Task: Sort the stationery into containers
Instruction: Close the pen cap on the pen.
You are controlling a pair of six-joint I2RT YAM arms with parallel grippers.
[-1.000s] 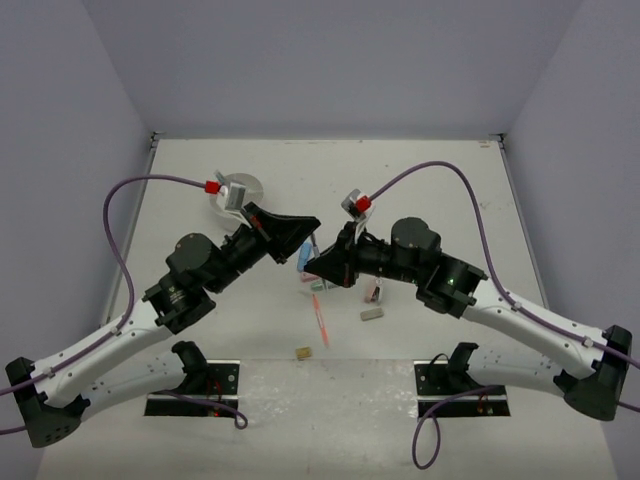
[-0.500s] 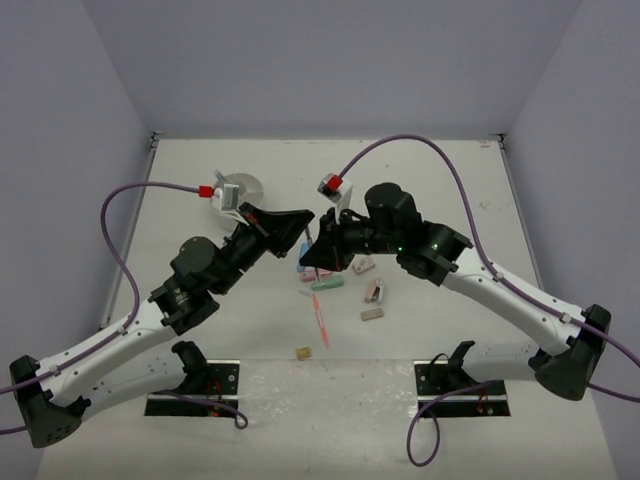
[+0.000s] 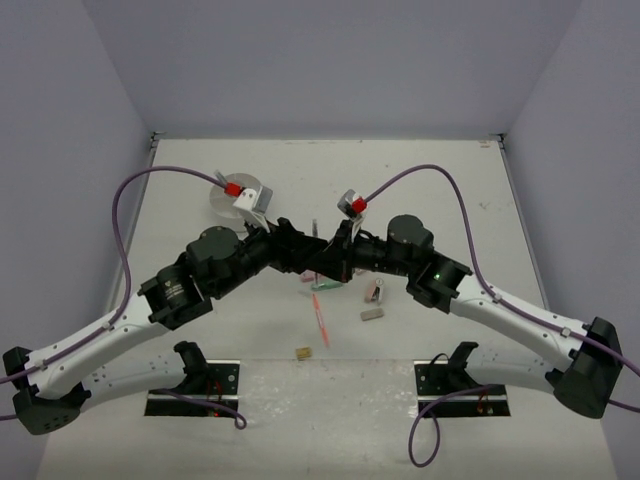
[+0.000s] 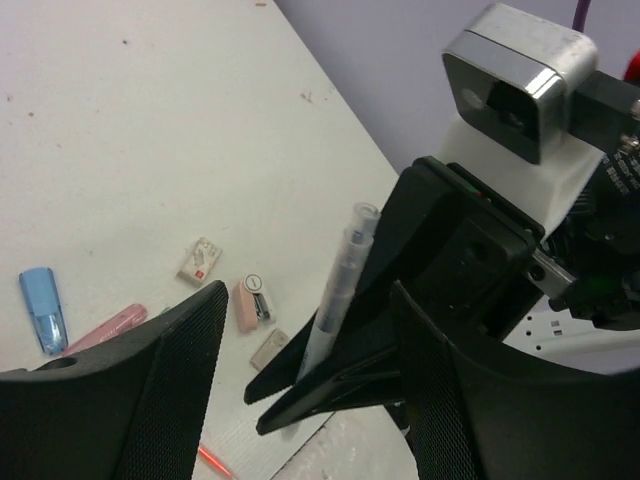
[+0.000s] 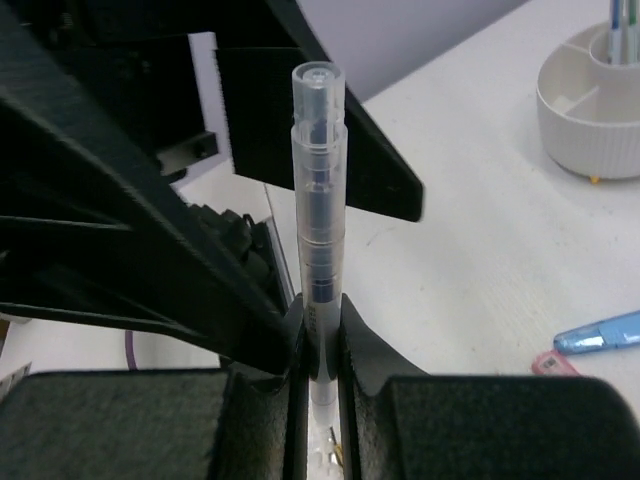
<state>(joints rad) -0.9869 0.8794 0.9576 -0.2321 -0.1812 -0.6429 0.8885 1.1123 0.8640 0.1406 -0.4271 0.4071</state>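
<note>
Judging this a handover, my right gripper (image 5: 320, 345) pinches the clear pen (image 5: 318, 200) upright between my left gripper's (image 4: 305, 310) open jaws; next it needs carrying to the white tub (image 5: 590, 135) ahead.

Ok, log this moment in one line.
right gripper: shut on clear pen, upright | left gripper: open, straddling pen | white tub: pen not in it
</note>
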